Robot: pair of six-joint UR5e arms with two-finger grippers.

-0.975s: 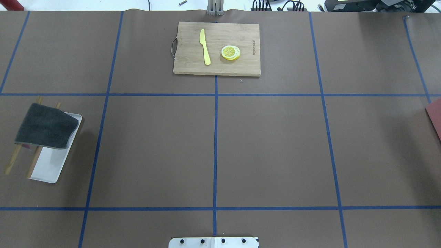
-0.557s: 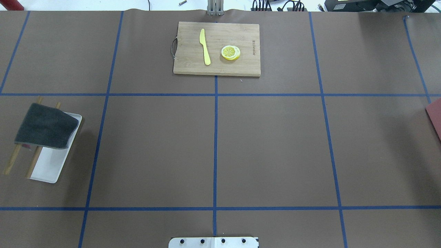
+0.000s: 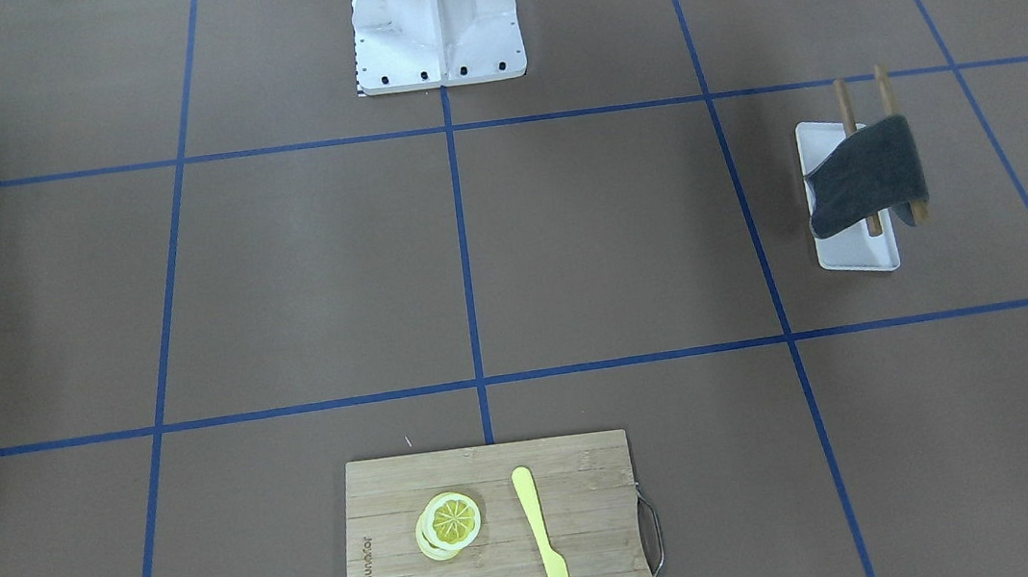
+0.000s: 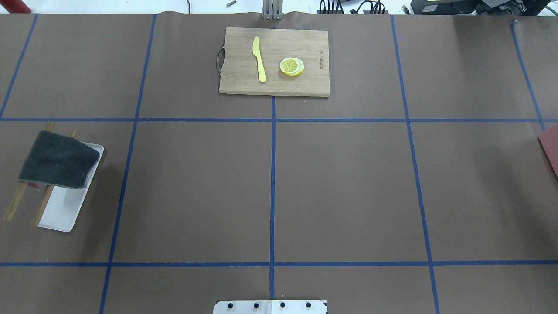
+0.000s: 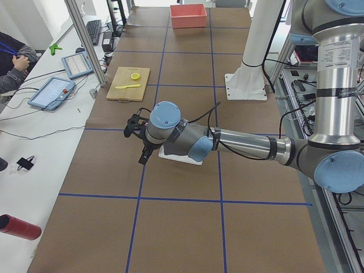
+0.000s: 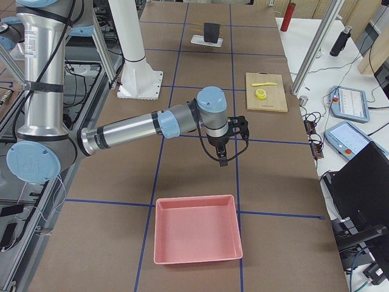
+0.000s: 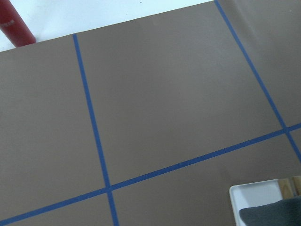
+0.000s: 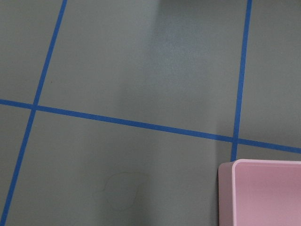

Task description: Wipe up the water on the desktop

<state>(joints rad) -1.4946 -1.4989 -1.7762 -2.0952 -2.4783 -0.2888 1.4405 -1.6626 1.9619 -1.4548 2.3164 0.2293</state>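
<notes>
Layout unchanged vs overhead shots a second ago. Desktop point(image 4: 348, 187) brown with blue tape grid, spans whole view. Wide open run mid-table. Left gripper point(image 5: 142, 157) beside white tray point(image 4: 63, 209), grey cloth point(image 4: 56, 159) draped on rods there. Right gripper point(image 6: 222, 159) past pink bin point(image 6: 194, 234). Grip state of both: open, empty. Far edge: cutting board point(image 4: 244, 87), yellow knife point(image 4: 259, 59), lemon slices point(image 4: 291, 66). Engraved logo unreadable.

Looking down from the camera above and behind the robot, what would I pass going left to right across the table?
dark grey cloth → wooden cutting board, and on it yellow knife → lemon slices → pink tray, only its corner showing at the edge.
</notes>
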